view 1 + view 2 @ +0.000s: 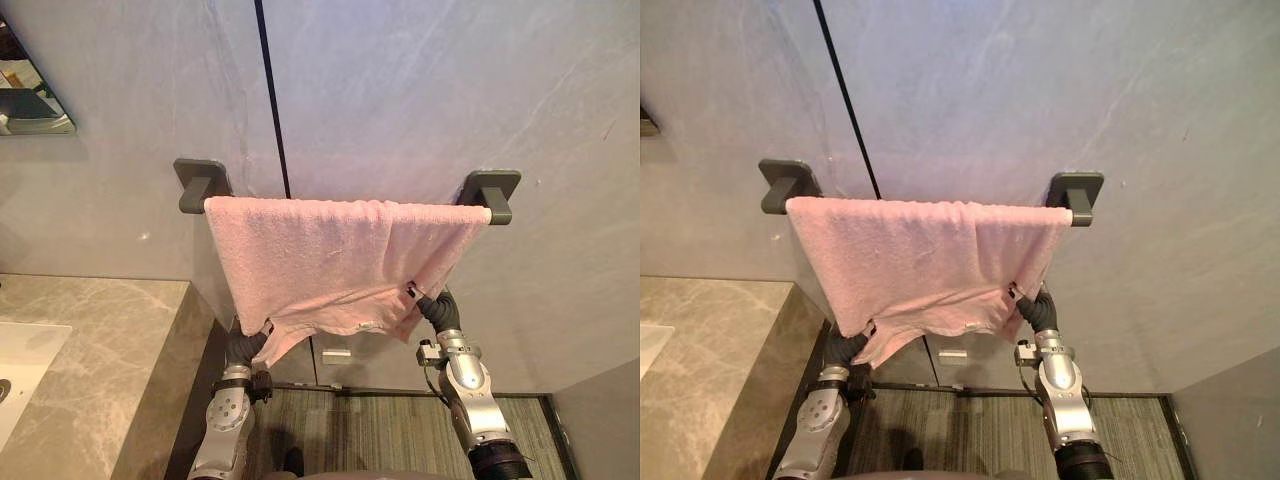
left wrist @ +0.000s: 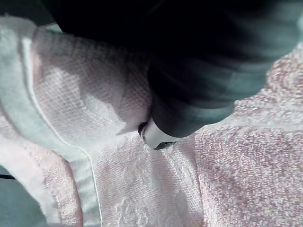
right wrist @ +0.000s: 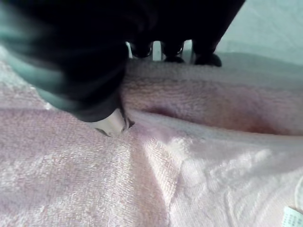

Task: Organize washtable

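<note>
wall rail (image 1: 497, 214): pink towel (image 1: 320, 255) draped across it, uneven lower edge | marble counter (image 1: 100, 340), left: white basin (image 1: 25, 365)

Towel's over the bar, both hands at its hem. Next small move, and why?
Probably ease the right hand downward: it pinches the pink towel with that corner lifted, so the hem slants and creases under the towel bar. The left hand sits at the opposite, lower-hanging corner.
</note>
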